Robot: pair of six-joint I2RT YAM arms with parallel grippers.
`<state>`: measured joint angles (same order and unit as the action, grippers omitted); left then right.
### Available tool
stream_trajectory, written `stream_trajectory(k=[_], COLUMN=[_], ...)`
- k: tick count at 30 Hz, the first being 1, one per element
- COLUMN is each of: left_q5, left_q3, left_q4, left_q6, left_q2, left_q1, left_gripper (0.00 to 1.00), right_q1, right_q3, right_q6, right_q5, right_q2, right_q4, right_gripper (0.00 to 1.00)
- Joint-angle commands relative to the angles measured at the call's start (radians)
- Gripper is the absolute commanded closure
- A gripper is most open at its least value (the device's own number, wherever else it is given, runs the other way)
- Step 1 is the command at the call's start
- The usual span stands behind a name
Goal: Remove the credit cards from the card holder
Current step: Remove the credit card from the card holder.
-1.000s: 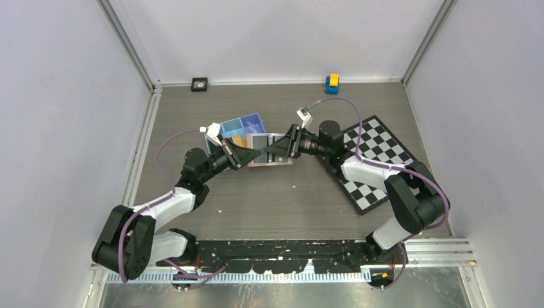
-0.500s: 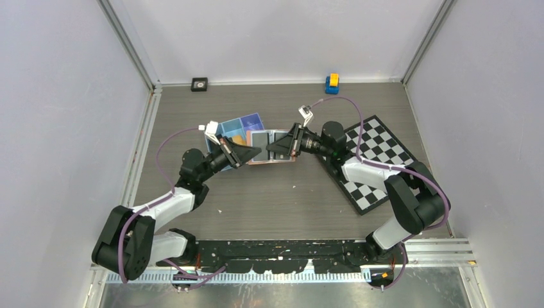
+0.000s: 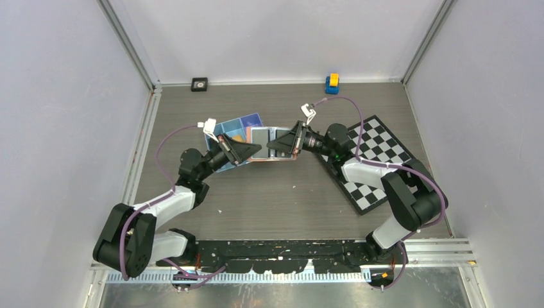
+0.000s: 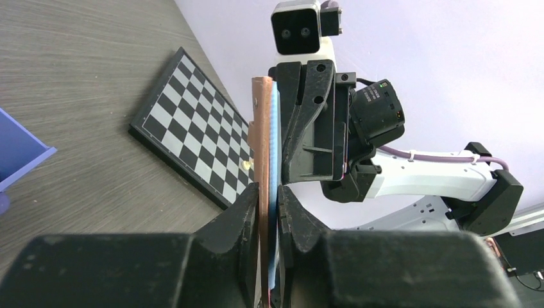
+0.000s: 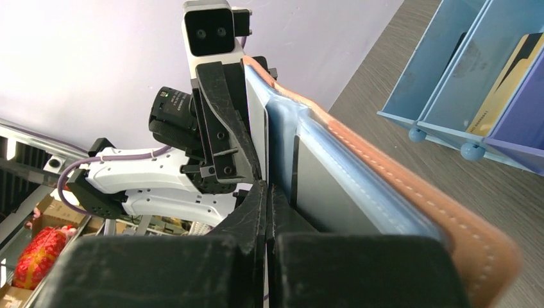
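The left gripper [image 4: 268,192] clamps the card holder's [image 4: 258,128] tan edge to steady it while the right gripper [image 5: 267,189], pinched shut at its pocket, seems to work a dark credit card [image 5: 327,186] out.

**Tan Leather, Blue Lining**

The card holder [image 5: 449,215] is tan-brown with pale stitching and light blue inside, around a dark grey card [image 5: 327,186]. Left, a blue tray [image 3: 238,123] shows an orange card [image 5: 507,83]. Right, a black-and-white checkered board [image 3: 378,160]; grey wood-grain table [image 3: 276,199].
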<state>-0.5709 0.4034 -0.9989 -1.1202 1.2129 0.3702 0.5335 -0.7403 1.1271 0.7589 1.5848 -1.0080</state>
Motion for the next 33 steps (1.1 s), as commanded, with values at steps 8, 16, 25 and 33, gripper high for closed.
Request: stream_trajectory(k=[8, 16, 25, 33], left_q5=[0.008, 0.046, 0.085, 0.071], left_q3=[-0.021, -0.054, -0.080, -0.072], left_q4=[-0.069, -0.066, -0.035, -0.035], left_q6=[-0.026, -0.021, -0.014, -0.015], left_q2=[-0.027, -0.080, -0.147, -0.136], left_q1=[-0.045, -0.066, -0.082, -0.082], left_gripper=[0.87, 1.00, 1.00, 1.00], right_q1=[-0.001, -0.004, -0.006, -0.006], right_q3=[-0.032, -0.042, -0.046, -0.046], right_q6=[-0.063, -0.064, -0.062, -0.052], right_q5=[-0.022, -0.020, -0.023, -0.021], right_q2=[-0.029, -0.018, 0.005, 0.010], right_q4=[0.099, 0.121, 0.123, 0.110], right_gripper=[1.00, 0.99, 0.99, 1.00])
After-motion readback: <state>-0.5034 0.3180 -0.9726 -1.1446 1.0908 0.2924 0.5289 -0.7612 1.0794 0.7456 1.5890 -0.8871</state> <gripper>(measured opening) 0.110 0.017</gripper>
